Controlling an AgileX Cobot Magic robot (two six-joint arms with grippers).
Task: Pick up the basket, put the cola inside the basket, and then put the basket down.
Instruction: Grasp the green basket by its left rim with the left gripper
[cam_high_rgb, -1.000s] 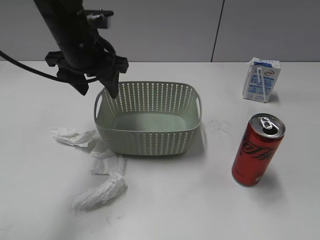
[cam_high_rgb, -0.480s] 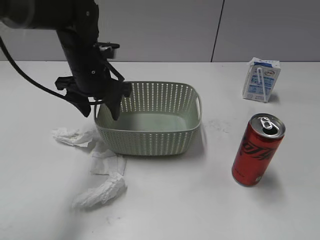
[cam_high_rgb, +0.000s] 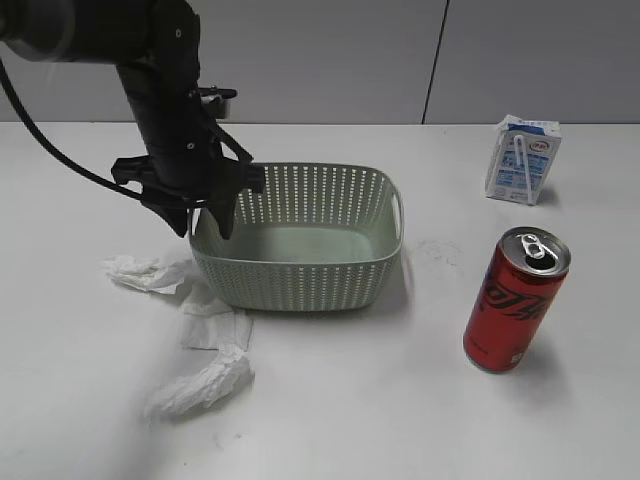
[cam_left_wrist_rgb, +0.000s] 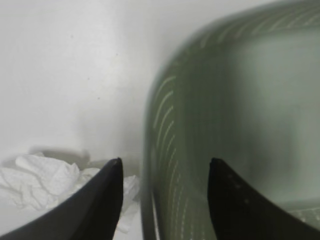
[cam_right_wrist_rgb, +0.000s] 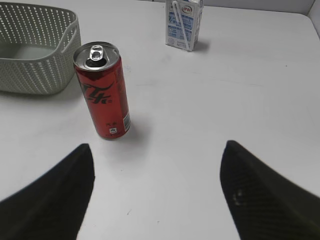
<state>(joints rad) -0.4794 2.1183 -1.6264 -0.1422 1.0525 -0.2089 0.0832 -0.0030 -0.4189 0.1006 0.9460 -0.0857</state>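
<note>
The sage-green basket sits on the white table, empty. It also shows blurred in the left wrist view and at the top left of the right wrist view. My left gripper is open and straddles the basket's left rim, one finger outside and one inside. The red cola can stands upright to the right of the basket, also seen in the right wrist view. My right gripper is open and empty, above bare table, in front and right of the can; it is out of the exterior view.
Crumpled white tissues lie left and front-left of the basket, also in the left wrist view. A small blue-and-white drink carton stands at the back right, also in the right wrist view.
My left gripper has come down from above the basket's back-left corner and now straddles the left rim. Basket, can and right gripper have not moved.
</note>
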